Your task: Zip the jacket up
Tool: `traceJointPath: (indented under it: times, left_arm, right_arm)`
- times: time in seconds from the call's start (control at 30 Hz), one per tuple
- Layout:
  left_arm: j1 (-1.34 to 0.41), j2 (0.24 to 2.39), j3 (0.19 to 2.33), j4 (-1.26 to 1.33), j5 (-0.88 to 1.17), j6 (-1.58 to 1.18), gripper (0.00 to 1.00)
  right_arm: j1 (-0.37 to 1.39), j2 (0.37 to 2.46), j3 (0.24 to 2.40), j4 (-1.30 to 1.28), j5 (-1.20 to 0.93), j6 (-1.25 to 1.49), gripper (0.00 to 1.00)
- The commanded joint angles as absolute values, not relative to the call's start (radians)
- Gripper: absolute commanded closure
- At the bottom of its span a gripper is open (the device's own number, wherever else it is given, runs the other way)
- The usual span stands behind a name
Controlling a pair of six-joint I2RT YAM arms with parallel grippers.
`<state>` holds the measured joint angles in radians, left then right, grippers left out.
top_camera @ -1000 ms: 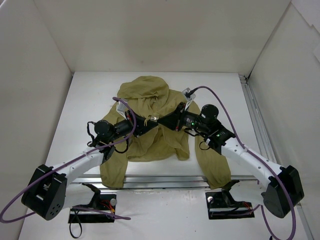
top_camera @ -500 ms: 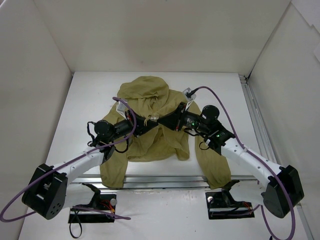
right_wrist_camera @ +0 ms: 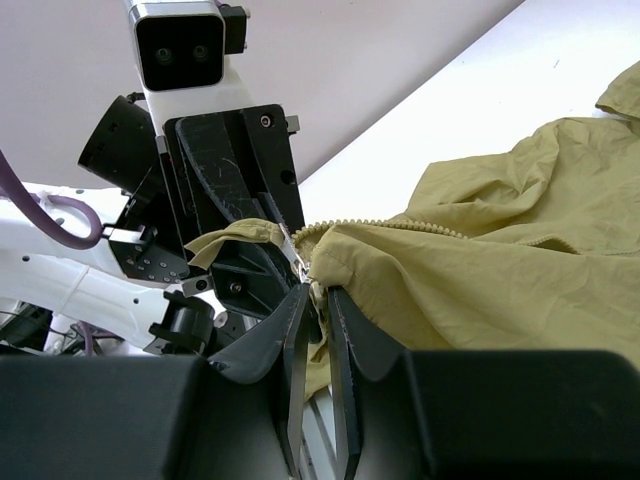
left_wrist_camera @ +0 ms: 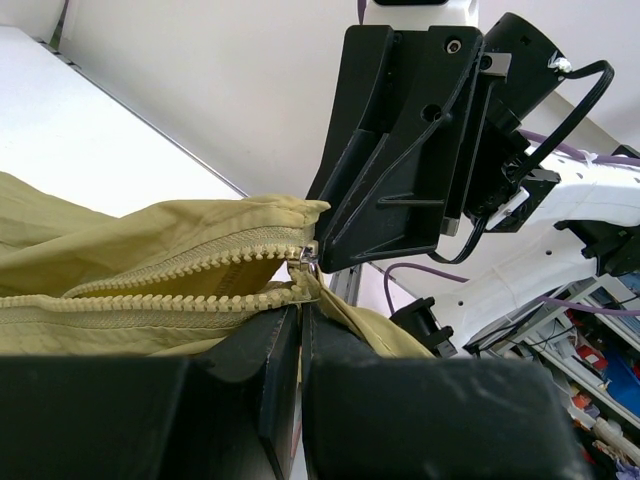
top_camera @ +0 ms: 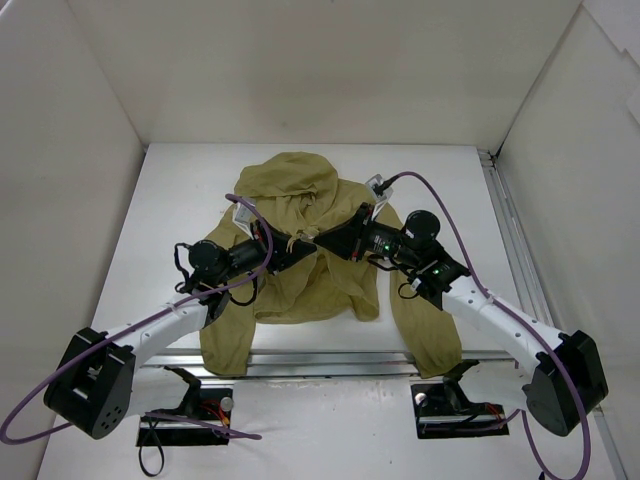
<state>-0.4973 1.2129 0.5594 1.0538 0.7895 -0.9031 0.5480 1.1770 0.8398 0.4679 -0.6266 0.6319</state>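
The olive-khaki jacket lies on the white table with its hood toward the far wall. Both grippers meet over its front. My left gripper is shut on the jacket's edge just below the zipper slider, where two rows of pale teeth run together. My right gripper faces it, jaws nearly together and pinching the metal zipper pull and the fabric edge of the jacket. The lower front shows below the arms.
White walls close in the table on three sides. An aluminium rail runs along the near edge and another rail down the right side. Purple cables loop over both arms.
The right gripper has held still at the zipper. The left arm and the jacket have hardly moved.
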Motion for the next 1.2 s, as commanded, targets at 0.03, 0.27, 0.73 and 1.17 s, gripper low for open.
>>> traceJointPath:
  times: [0.03, 0.27, 0.73, 1.17]
  left_arm:
    - [-0.494, 1.203, 0.618, 1.150, 0.812, -0.910, 1.00]
    - [-0.494, 1.200, 0.618, 1.150, 0.801, -0.911, 1.00]
    - [-0.503, 1.207, 0.623, 1.161, 0.807, -0.919, 1.00]
    - [-0.491, 1.066, 0.641, 0.838, 0.759, -0.773, 0.89]
  right_arm:
    - [0.543, 1.154, 0.845, 0.584, -0.652, 0.643, 0.89]
    - [0.546, 1.157, 0.831, 0.584, -0.660, 0.644, 0.89]
    - [0.548, 1.147, 0.821, 0.597, -0.647, 0.634, 1.00]
    - [0.534, 1.109, 0.813, 0.557, -0.630, 0.609, 1.00]
